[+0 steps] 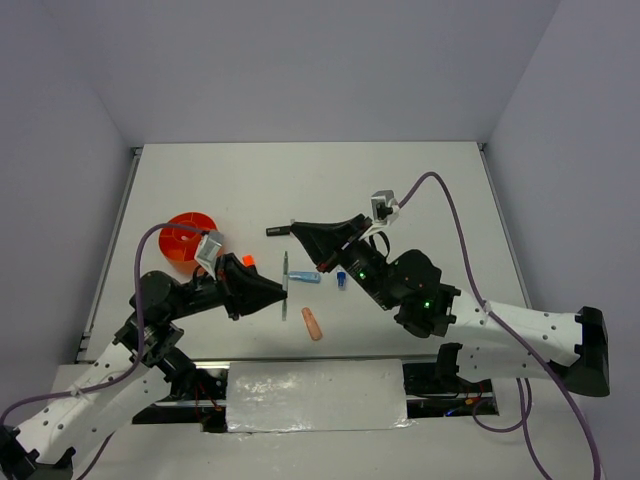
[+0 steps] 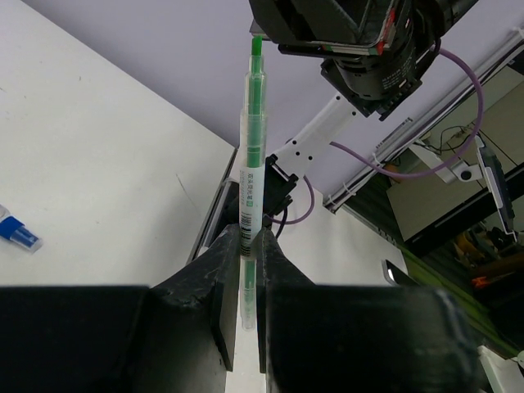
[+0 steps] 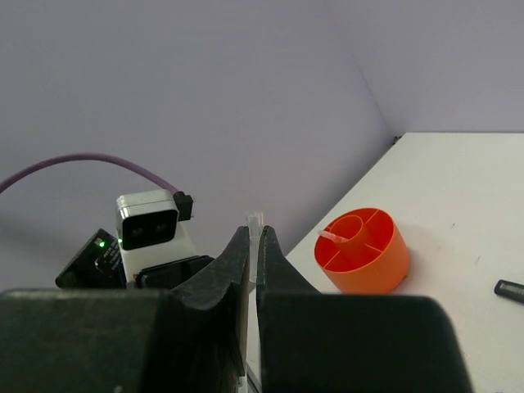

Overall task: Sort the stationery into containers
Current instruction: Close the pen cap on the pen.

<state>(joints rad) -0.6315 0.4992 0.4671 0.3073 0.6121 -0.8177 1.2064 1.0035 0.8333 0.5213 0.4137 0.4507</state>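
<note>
The left gripper [image 2: 250,250] fills its wrist view, jaws clamped on a green pen [image 2: 252,164] set crosswise between them, its tip near the right gripper [image 3: 252,233], whose jaws are all but closed on a thin clear piece [image 3: 255,219]. On the worktop [image 1: 430,190] the orange tub [image 1: 188,238] stands at the left, apart from both. A black highlighter [image 1: 278,231], peach eraser [image 1: 313,324] and blue marker [image 1: 303,277] lie loose.

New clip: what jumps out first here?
The left gripper is shut on a thin green pen that sticks out well past its fingers, near the middle of the table. A round orange tub with dividers stands on the table's left side, and a peach eraser lies loose close by the pen.
</note>
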